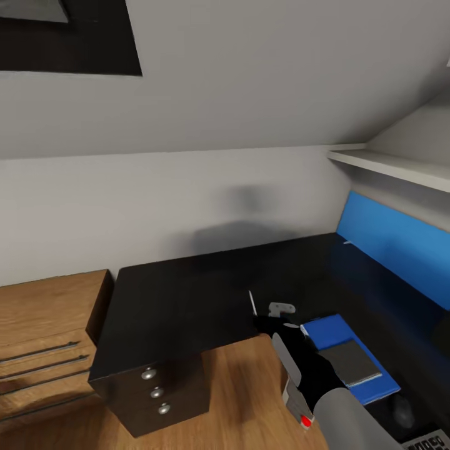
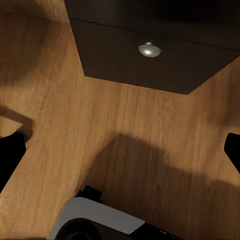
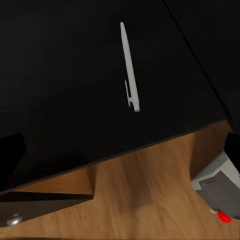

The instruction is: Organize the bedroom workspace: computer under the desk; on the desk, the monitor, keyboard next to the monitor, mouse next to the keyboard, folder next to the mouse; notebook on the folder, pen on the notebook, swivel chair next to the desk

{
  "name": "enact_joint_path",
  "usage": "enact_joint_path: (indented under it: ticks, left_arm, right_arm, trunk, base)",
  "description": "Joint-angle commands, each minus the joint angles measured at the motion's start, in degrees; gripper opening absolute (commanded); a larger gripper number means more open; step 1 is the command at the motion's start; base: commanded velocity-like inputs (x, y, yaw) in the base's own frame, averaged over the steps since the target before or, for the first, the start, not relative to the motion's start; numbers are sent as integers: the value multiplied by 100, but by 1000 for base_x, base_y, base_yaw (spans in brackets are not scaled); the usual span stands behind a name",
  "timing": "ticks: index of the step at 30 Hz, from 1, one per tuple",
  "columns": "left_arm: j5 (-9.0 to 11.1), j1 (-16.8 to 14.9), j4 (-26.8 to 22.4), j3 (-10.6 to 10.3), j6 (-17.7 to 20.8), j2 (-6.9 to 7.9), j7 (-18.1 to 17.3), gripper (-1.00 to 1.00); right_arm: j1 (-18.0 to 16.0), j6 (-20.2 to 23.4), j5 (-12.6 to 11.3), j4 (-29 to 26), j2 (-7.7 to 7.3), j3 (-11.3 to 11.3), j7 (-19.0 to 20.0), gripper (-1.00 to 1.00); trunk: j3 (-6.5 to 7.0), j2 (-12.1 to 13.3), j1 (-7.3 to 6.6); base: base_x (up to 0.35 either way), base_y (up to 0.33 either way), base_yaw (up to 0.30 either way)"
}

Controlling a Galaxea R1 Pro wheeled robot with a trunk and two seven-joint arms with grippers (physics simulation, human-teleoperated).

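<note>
One pen (image 3: 128, 66) lies on the black desk (image 1: 181, 300).

keyboard (image 1: 430, 442) cut by corner, mouse (image 1: 403, 409) blurred

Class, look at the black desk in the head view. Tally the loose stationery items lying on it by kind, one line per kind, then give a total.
Pen: 1
Blue folder: 1
Grey notebook: 1, lying on the folder
Total on the desk: 3
</note>
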Motion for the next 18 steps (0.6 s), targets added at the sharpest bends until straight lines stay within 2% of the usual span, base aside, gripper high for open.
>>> enact_joint_path:
  ticks: [1, 18]
  left_arm:
    - [-22, -5, 2, 11, -15, -3, 22, 100]
    - [-29, -5, 2, 5, -15, -7, 21, 100]
  right_arm:
    - [-4, 19, -58, -9, -4, 21, -53, 100]
    - [-4, 14, -44, 4, -19, 32, -40, 100]
  trunk:
    - [-14, -12, 3]
    - [-68, -12, 3]
  base:
    - [0, 0, 268]
    - [0, 0, 254]
